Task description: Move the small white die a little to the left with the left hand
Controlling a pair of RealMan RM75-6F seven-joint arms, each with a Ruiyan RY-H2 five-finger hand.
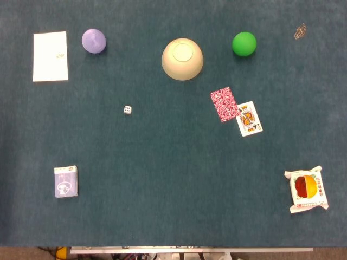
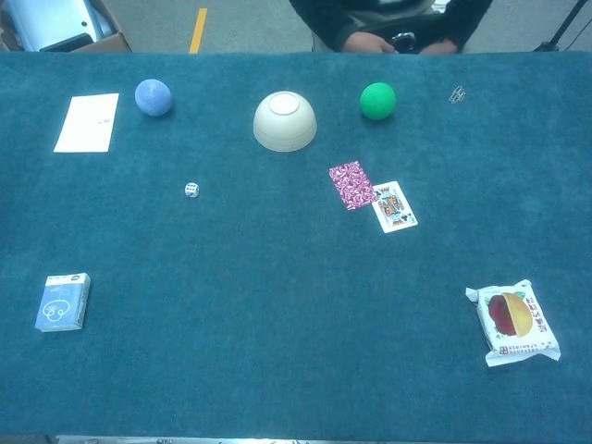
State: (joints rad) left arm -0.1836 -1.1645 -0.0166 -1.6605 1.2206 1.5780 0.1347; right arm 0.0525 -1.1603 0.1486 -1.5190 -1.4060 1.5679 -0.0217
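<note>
The small white die lies alone on the blue cloth, left of the table's middle; the chest view shows the die in the same spot. Nothing touches it. Neither of my hands appears in the head view or the chest view.
An upturned cream bowl, a purple ball, a green ball and a white paper line the far side. Two playing cards lie right of centre. A card box sits front left, a snack packet front right.
</note>
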